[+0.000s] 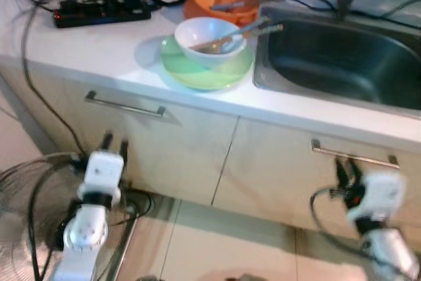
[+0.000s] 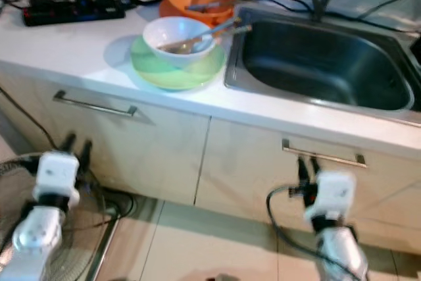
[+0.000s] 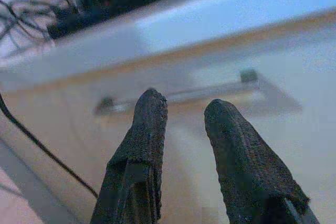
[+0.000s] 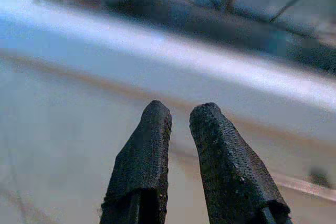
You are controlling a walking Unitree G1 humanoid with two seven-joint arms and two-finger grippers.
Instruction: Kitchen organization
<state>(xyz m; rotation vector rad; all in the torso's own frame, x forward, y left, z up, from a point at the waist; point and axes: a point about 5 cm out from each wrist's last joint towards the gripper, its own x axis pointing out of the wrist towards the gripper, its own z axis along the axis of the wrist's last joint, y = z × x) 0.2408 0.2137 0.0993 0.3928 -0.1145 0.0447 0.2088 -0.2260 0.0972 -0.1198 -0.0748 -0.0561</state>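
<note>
While both pincers, left (image 1: 115,141) and right (image 1: 346,166), hang slightly parted, a spoon-bearing white bowl (image 1: 209,41) sits centred on a pale green plate (image 1: 205,70).

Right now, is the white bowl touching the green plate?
Touching. In the left eye view, the white bowl sits directly on the green plate, whose rim shows all around the bowl's base, with no gap visible.

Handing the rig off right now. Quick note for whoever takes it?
Left tool: low before the left cabinet door, fingers slightly apart, holding nothing.
Right tool: low by the right door's handle, fingers slightly apart, holding nothing.
On the counter: white bowl with utensils on the green plate, orange bowl behind it, sink to the right.
Done: nothing visible. Left: all dishes still to sort.
</note>
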